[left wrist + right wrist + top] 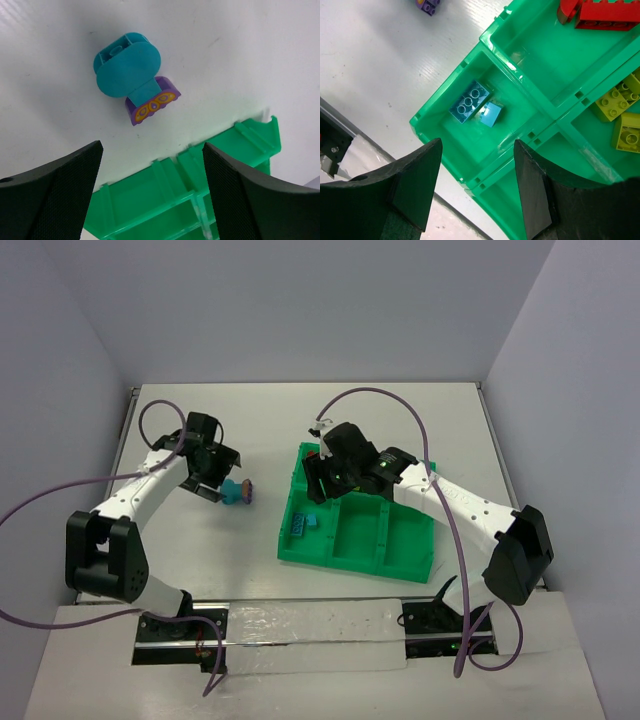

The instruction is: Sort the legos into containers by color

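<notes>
White walls close round a white table [300,410] where both arms work.

Left hand [152,150] hangs above the table with its fingers [65,185] spread wide and nothing between them. Just past the fingertips a teal piece [127,67] lies on its side on the table, its rounded plate facing the wrist camera. A purple brick [152,102] with yellow ovals on its face is joined to the teal stem. In the top view this pair lies on the table left of the tray [290,550], apart from it.

Right hand [477,150] hangs over the green tray, fingers [415,180] partly open and holding nothing. Below it, the near left corner compartment holds a blue brick [470,102] and a smaller cyan brick [491,115], touching each other. The compartment behind that one, at the far left, holds red bricks [605,12], partly cut off by the frame edge. Across a wall from the red ones, at least three yellow-green bricks [620,97] lie in the next compartment of the far row. The near middle compartment shows only green floor in the part that can be seen.
</notes>
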